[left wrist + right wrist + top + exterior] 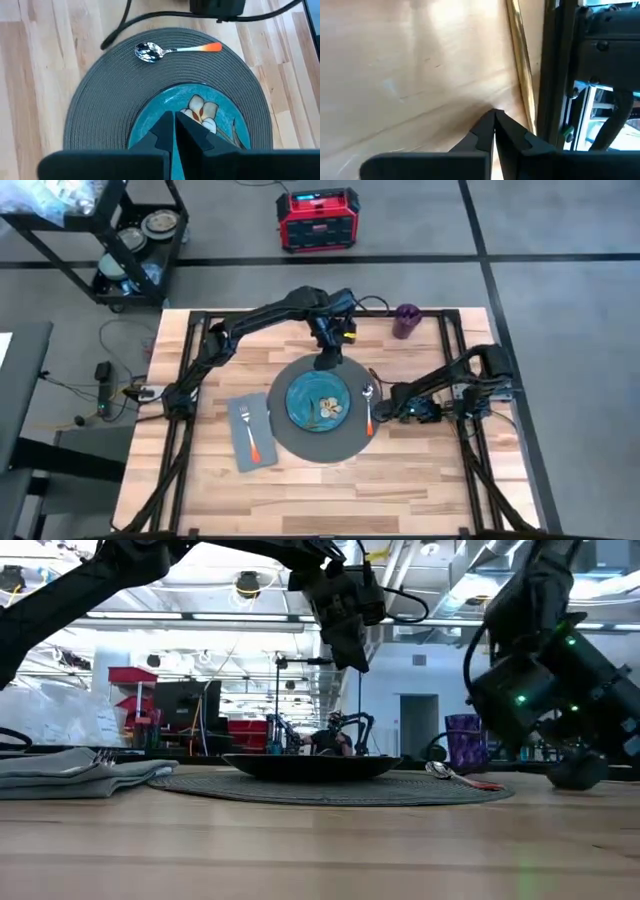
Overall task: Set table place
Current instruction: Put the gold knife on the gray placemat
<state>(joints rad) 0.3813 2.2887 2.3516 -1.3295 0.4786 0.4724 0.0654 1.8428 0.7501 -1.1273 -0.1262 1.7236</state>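
The round dark grey mat (320,442) lies mid-table and carries the blue-green plate (317,400). An orange-handled spoon (369,408) lies on the mat's right part. The fork (249,432) lies on the grey napkin (248,442), which is left of the mat. A purple cup (406,320) stands at the far right. My left gripper (173,120) is shut and hangs above the plate's far edge (352,658), clear of it. Right of the spoon, my right gripper (494,115) is shut, low over the bare wood (388,406).
A black wheeled cart (110,240) and a red box (318,220) stand on the floor beyond the table's far edge. Black frame rails (455,370) run along the table's left and right sides. Bare wood (330,500) lies along the near edge.
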